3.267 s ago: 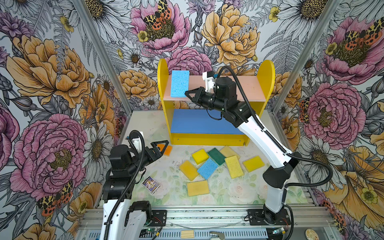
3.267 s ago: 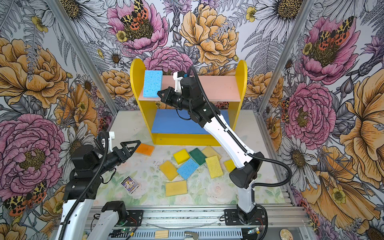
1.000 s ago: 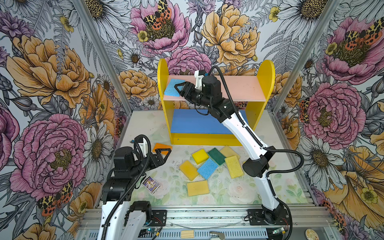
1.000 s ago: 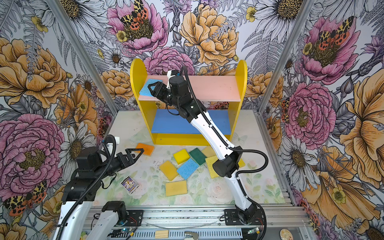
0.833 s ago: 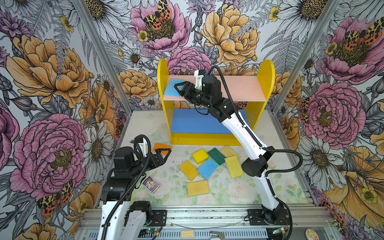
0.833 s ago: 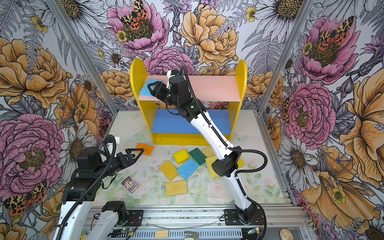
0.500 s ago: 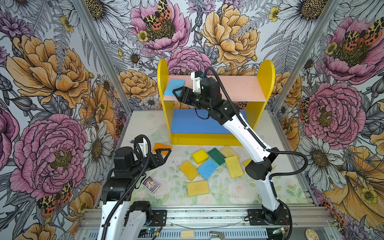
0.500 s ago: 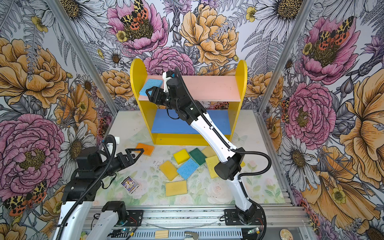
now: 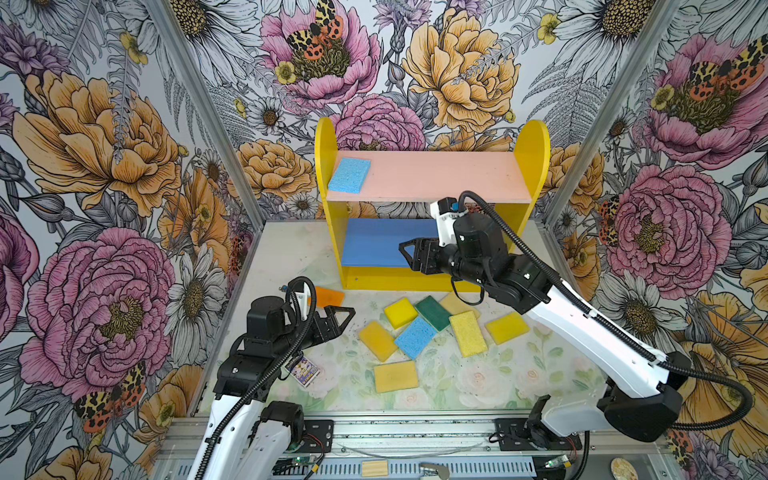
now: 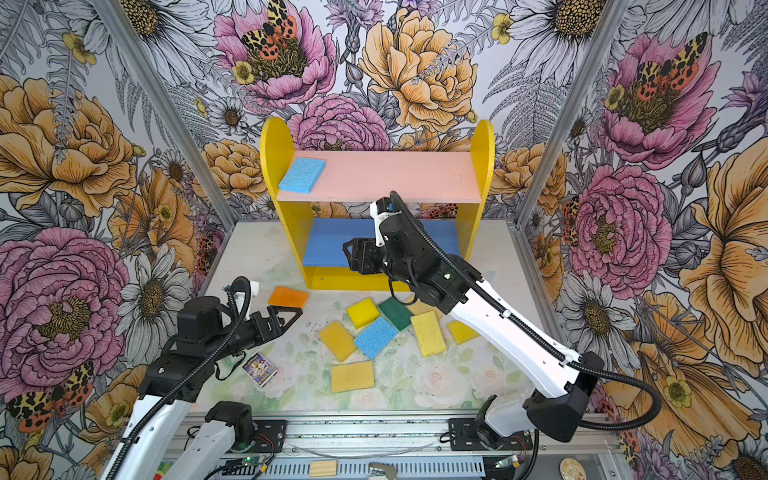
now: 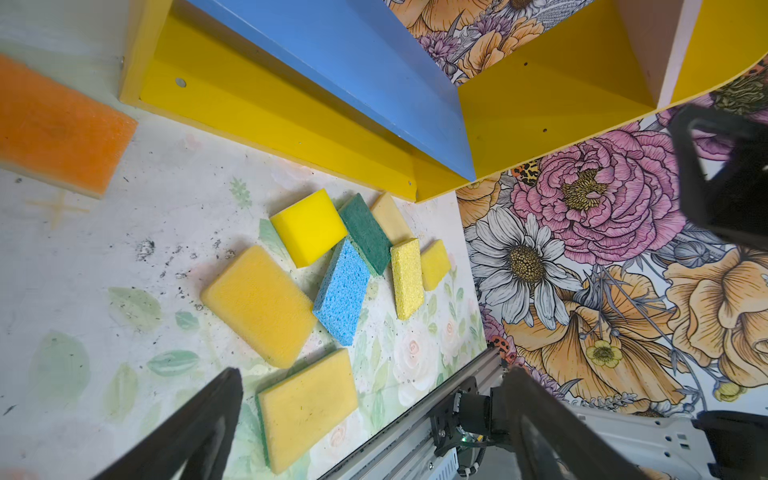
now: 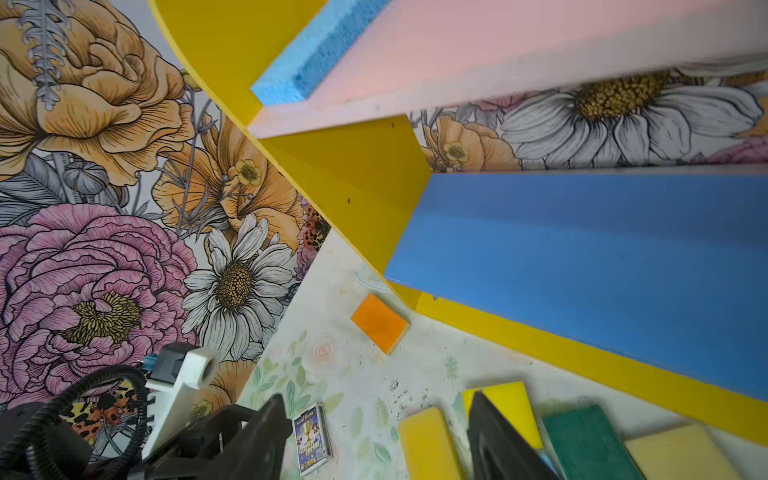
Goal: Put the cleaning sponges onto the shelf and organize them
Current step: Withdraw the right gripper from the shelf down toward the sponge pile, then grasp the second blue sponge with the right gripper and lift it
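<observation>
Wallpaper [image 9: 104, 145] of big pink and orange blooms covers three walls, grey metal posts [image 9: 206, 109] in the corners. The pale worktop [image 9: 457, 386] carries a faded flower print.

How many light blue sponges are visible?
2. One blue sponge lies on the pink board, left end; another blue sponge on the table among yellow sponges. None seems hidden.

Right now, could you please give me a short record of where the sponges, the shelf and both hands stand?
On shelf: one light blue sponge, flat at the pink board's left end
Blue board: no sponge
On table: nine sponges; orange sponge by the shelf's left foot, the rest loosely grouped before it, green sponge among them
Left hand: open, empty, near the orange sponge
Right hand: open, empty, before the blue board
Other: purple card packet on the table
</observation>
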{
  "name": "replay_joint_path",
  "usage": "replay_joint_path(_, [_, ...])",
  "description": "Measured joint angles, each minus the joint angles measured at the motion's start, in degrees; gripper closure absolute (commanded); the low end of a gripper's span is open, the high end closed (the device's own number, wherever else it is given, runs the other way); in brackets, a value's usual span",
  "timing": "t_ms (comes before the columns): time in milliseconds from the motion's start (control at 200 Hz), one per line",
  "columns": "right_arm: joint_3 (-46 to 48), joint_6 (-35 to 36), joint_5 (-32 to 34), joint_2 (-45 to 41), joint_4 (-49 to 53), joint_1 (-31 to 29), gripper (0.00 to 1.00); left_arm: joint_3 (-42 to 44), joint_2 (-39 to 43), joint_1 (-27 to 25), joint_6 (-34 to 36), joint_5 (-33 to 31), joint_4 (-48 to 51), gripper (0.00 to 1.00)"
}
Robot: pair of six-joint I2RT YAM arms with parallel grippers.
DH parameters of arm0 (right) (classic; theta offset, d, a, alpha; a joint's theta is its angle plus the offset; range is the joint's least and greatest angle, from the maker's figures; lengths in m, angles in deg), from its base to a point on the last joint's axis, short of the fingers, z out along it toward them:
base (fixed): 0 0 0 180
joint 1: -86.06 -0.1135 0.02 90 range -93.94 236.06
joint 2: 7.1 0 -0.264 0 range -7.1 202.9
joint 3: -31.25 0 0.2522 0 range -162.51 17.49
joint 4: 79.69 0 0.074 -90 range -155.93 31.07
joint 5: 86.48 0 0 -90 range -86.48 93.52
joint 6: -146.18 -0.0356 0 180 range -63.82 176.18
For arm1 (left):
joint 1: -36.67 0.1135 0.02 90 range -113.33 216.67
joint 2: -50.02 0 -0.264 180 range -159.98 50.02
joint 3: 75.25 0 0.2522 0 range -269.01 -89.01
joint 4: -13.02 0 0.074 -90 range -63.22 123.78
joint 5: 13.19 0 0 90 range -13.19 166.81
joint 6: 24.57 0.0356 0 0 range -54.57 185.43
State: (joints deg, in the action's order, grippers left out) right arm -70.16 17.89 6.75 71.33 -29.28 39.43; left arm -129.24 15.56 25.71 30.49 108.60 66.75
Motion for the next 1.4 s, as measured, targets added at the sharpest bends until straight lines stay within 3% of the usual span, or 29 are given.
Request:
replay_joint_path(255, [28.9, -11.8, -2.9, -6.8, -4.0, 4.1, 0.30, 9.5, -4.9, -14.4, -8.6, -4.6, -11.3, 0.01])
replay_joint_path(570, [47.0, -21.9, -9.9, -7.1, -18.9, 5.8, 0.30, 16.0, -5.2, -15.3, -15.8, -5.7, -20.4, 0.01])
replay_joint_path(810, [53.2, -28.8, -14.5, 0.1, -32.9, 4.9, 0.30, 15.9, -7.6, -14.1, -16.1, -5.7, -22.5, 0.01])
replay_joint_path(1195, [55.9, -35.6, -13.9, 3.2, -39.5, -1.8, 0.31, 15.9, -6.6, -11.3, -16.2, -5.4, -22.9, 0.01])
replay_joint_path(1401, [57.6, -38.9, -13.2, 6.2, -45.2, -2.7, 0.37, 15.9, -4.9, -11.2, -16.2, -5.4, -22.9, 0.01])
